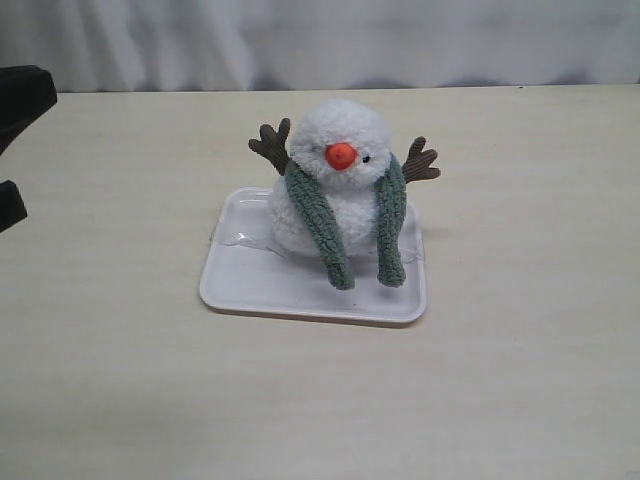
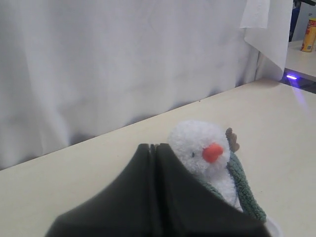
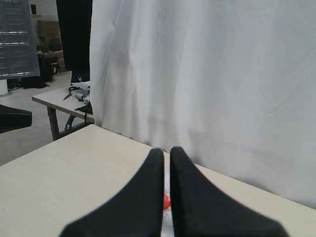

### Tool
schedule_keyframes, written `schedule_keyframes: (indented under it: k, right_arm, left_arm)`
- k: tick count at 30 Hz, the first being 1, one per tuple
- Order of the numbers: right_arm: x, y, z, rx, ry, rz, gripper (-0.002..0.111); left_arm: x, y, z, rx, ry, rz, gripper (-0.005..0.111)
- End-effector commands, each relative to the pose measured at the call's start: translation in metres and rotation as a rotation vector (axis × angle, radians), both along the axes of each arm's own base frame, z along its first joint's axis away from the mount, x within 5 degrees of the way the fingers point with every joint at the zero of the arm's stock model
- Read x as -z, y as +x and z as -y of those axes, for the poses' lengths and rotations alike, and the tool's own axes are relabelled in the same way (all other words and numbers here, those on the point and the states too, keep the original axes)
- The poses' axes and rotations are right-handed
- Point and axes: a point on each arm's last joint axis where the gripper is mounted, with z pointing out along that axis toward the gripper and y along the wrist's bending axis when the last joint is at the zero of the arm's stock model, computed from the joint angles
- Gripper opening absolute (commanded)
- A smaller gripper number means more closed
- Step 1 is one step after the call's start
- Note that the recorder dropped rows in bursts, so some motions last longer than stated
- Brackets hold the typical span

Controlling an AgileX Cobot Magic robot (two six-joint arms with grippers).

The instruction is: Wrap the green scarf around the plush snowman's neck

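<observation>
The plush snowman (image 1: 342, 128) sits upright on a white tray (image 1: 250, 288), orange nose facing the camera. The green scarf (image 1: 318, 215) lies over its shoulders and covers the snowman's neck. Both scarf ends hang down the front to the tray, uncrossed. My left gripper (image 2: 155, 146) is shut and empty, short of the snowman (image 2: 195, 140) and the scarf (image 2: 245, 190). A black part of the left arm (image 1: 18, 105) shows at the left edge. My right gripper (image 3: 167, 150) is shut and empty; the snowman's orange nose (image 3: 166, 201) and white plush peek through the slit between its fingers.
A pale wooden table (image 1: 520, 380) carries the tray. A white curtain (image 1: 320, 40) hangs along the far edge. Beyond it the right wrist view shows another table with clutter (image 3: 74, 94).
</observation>
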Motion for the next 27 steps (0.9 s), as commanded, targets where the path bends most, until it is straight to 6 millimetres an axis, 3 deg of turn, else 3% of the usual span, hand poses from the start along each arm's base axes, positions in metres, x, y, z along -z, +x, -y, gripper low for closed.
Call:
schedule_keyframes:
  k: [1, 9, 14, 21, 23, 27]
  right_arm:
    - [0.0, -0.001, 0.001, 0.002, 0.005, 0.006, 0.004]
    - [0.0, -0.001, 0.001, 0.002, 0.005, 0.006, 0.004]
    - [0.0, -0.001, 0.001, 0.002, 0.005, 0.006, 0.004]
    - [0.0, -0.001, 0.001, 0.002, 0.005, 0.006, 0.004]
    - [0.0, -0.001, 0.001, 0.002, 0.005, 0.006, 0.004]
    - [0.0, -0.001, 0.001, 0.002, 0.005, 0.006, 0.004]
  left_arm:
    - [0.0, -0.001, 0.0, 0.005, -0.02, -0.003, 0.0]
    - [-0.001, -0.001, 0.0, -0.002, -0.048, -0.01, 0.0]
    - [-0.011, 0.003, -0.006, -0.099, -0.409, -0.094, 0.0]
    - [-0.013, 0.005, -0.026, -0.329, -0.665, -0.171, 0.0]
    - [-0.011, 0.003, -0.031, -0.379, -0.673, -0.186, 0.0]
    - [-0.013, -0.003, -0.033, -0.379, -0.498, -0.109, 0.0]
